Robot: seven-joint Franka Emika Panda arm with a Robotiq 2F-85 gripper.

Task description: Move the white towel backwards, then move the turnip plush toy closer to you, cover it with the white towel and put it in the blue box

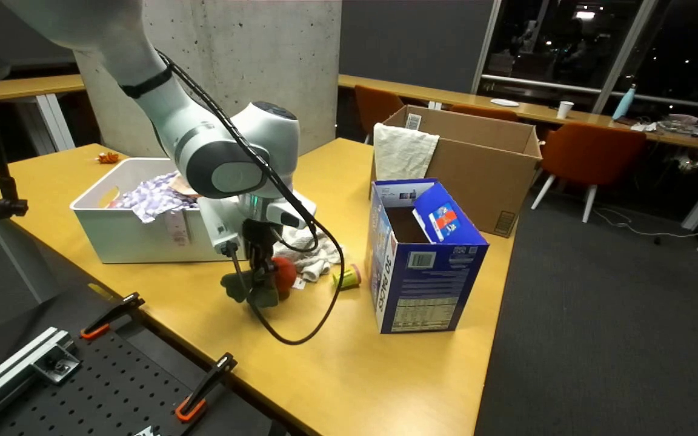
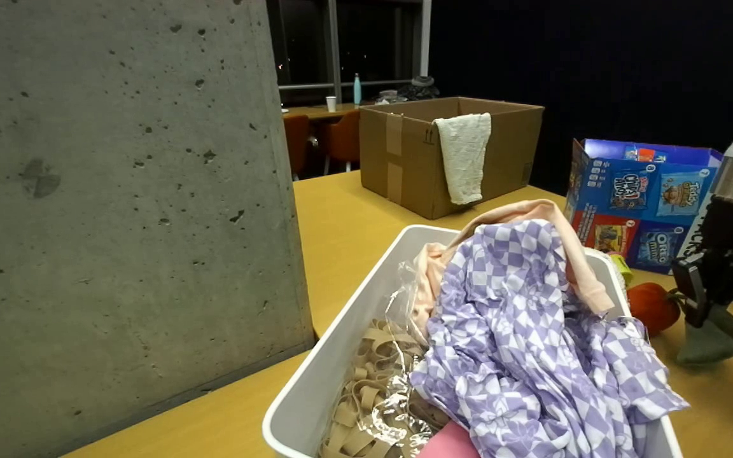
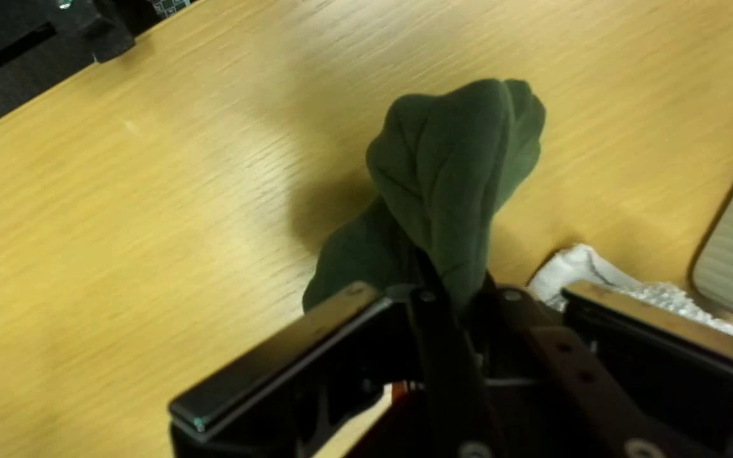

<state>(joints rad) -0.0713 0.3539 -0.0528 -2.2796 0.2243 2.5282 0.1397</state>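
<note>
The turnip plush toy has a red-orange body (image 1: 284, 275) and dark green leaves (image 3: 455, 165). Its body (image 2: 651, 308) also shows in an exterior view beside the white bin. My gripper (image 3: 465, 296) points down and is shut on the leaves near the stem. I cannot tell if the toy touches the table. A crumpled white towel (image 1: 309, 251) lies on the table behind the toy, partly hidden by the arm; its corner shows in the wrist view (image 3: 579, 267). The blue box (image 1: 431, 284) stands open-topped to the right of the toy.
A white bin (image 1: 143, 242) with purple-checked cloth stands behind the toy. A yellow-green can (image 1: 347, 277) lies by the blue box. A large cardboard box (image 1: 476, 175) has another white cloth (image 1: 405, 151) over its wall. Clamps (image 1: 206, 387) sit at the table edge.
</note>
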